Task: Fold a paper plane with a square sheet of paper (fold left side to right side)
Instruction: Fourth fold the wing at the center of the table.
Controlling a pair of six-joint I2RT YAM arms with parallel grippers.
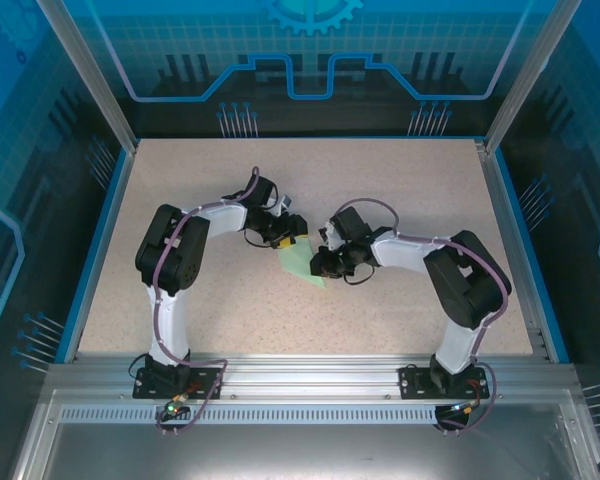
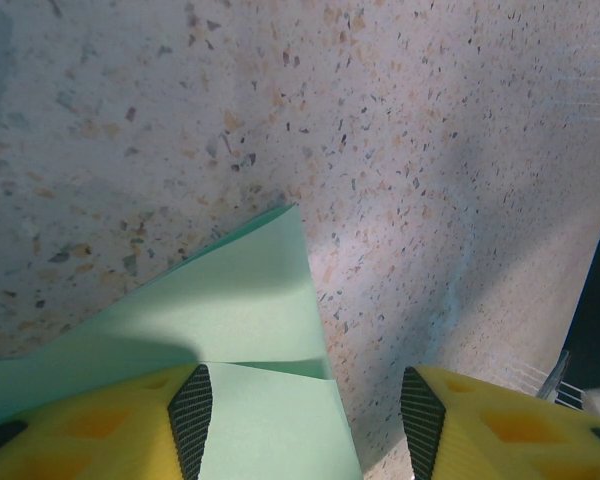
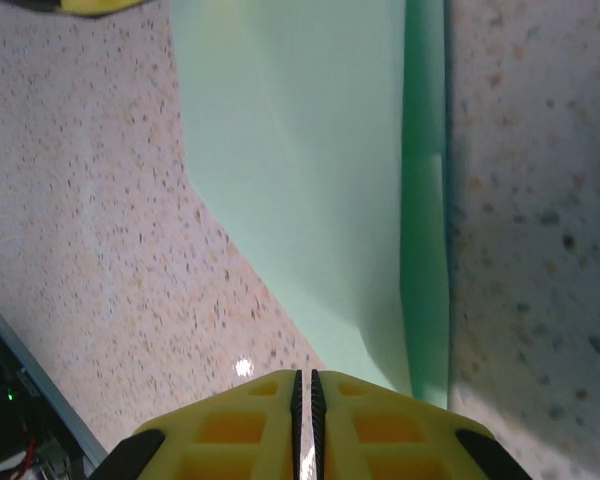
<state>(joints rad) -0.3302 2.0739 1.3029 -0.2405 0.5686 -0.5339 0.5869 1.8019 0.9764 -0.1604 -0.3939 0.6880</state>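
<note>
The pale mint-green sheet of paper (image 1: pixel 302 262) lies on the speckled table between my two grippers, folded into a narrow pointed shape. My left gripper (image 1: pixel 280 236) hovers over its far end, open. In the left wrist view the left gripper (image 2: pixel 305 400) has one finger over the paper (image 2: pixel 230 300) and the other over bare table, and two folded flaps meet at a seam between them. My right gripper (image 1: pixel 325 264) is at the paper's near tip. In the right wrist view the right gripper (image 3: pixel 302 385) is shut, its tips over the narrow end of the paper (image 3: pixel 300 150). A darker flap (image 3: pixel 425 200) stands up along the right edge.
The speckled tabletop (image 1: pixel 400 190) has a blue raised rim (image 1: pixel 100 230) round it. Behind it is a blue patterned back wall, and a metal rail (image 1: pixel 310 375) runs along the near edge by the arm bases. A yellow finger of the left gripper (image 3: pixel 90 5) shows at the top of the right wrist view.
</note>
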